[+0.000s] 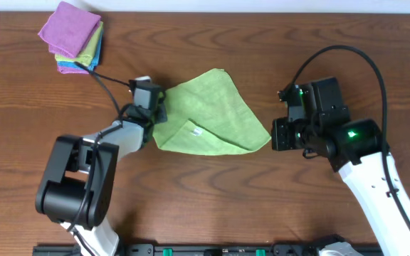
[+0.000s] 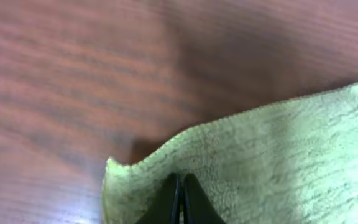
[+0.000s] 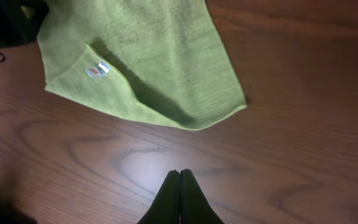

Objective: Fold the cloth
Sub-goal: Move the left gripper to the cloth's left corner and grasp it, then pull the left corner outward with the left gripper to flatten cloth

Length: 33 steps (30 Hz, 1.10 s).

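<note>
Evidently soft, light and limp, the green cloth [image 1: 208, 117] lies folded, down-right of the stack of folded cloths [image 1: 73, 35]; grip its corners. The left gripper [image 2: 180, 183], fingers together, sits on the cloth's stack-side edge. The right gripper [image 3: 179, 177], closed and empty, hangs beyond the far corner.

Green cloth [image 1: 208, 110]: lime, short-piled, lying near the table's centre, folded over into a rough triangle. The apex points to 12 o'clock, a doubled corner lies at 4 o'clock, and a white label [image 1: 198, 132] faces up toward 7 o'clock.

Green cloth [image 1: 208, 114] (brown woodgrain table [image 1: 276, 43]).
</note>
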Each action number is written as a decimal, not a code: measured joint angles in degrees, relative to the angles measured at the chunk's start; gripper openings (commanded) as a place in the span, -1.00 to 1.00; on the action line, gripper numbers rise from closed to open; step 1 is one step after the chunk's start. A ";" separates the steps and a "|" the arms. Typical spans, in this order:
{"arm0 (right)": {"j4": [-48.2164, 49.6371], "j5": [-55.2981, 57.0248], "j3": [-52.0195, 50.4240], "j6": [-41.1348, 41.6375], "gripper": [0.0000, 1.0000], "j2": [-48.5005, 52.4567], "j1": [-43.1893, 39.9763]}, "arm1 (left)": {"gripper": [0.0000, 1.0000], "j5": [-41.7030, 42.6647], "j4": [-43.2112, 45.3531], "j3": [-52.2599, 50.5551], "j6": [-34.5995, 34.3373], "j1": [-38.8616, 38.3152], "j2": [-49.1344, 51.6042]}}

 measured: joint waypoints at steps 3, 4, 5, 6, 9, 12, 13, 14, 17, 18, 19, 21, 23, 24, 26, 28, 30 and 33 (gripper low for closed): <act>0.87 0.02 0.00 0.00 -0.97 0.00 0.00 | -0.89 3.34 4.13 -0.15 0.15 2.08 1.05; 1.44 0.07 0.00 -0.02 -0.97 0.00 0.00 | -0.89 3.82 4.48 -0.13 0.26 2.54 1.14; 1.66 0.04 0.00 -0.02 -0.97 0.00 0.00 | -0.89 4.52 4.57 -0.11 0.48 2.86 1.11; 2.47 0.07 0.00 -0.26 -0.97 0.00 0.00 | -0.89 5.09 4.42 -0.02 0.83 2.99 1.14; 4.04 0.11 0.00 -0.87 -0.97 0.02 0.00 | -0.89 7.52 2.49 1.18 1.53 2.99 1.18; 5.05 0.15 0.00 -2.36 -0.97 0.02 0.00 | -0.89 10.86 -2.16 4.35 2.36 2.99 1.01; 5.09 0.20 0.00 -2.86 -0.97 0.02 0.00 | -0.89 11.82 -3.82 5.25 2.47 2.99 0.68; 5.11 0.20 0.00 -3.43 -0.97 0.04 0.00 | -0.89 12.61 -6.03 6.14 2.58 2.99 0.11; 5.01 0.20 0.00 -4.59 -0.97 0.04 0.00 | -0.89 14.78 -12.48 7.67 3.32 2.82 -4.09; 4.96 0.20 0.00 -4.79 -0.97 0.07 -0.04 | -0.89 15.52 -14.56 7.85 3.89 2.69 -6.29; 4.76 0.17 0.00 -4.94 -0.97 0.07 -0.13 | -0.89 16.09 -16.94 8.09 4.46 2.32 -8.90; 4.63 0.07 0.00 -5.14 -0.97 0.07 -0.76 | -0.89 16.70 -20.76 8.59 5.95 0.92 -13.40; 4.63 -0.20 0.00 -5.18 -0.97 0.09 -2.03 | -0.89 16.79 -23.54 9.01 7.91 -2.12 -17.27; 4.59 -0.33 0.00 -5.20 -0.97 0.09 -2.75 | -0.88 16.76 -24.28 9.14 8.70 -3.54 -18.21; 4.35 -0.74 0.00 -5.31 -0.97 0.09 -3.58 | -0.84 16.11 -25.53 9.27 10.01 -6.97 -18.97; 3.41 -1.36 0.00 -5.35 -0.97 0.09 -4.07 | -0.68 14.38 -27.08 9.27 10.69 -10.91 -18.49; 2.36 -1.62 0.00 -5.55 -0.97 0.09 -4.09 | -0.63 12.48 -27.41 9.25 11.45 -13.31 -17.44; 1.18 -1.95 0.00 -5.77 -0.97 0.09 -4.09 | -0.40 9.18 -27.41 9.25 11.98 -15.26 -14.38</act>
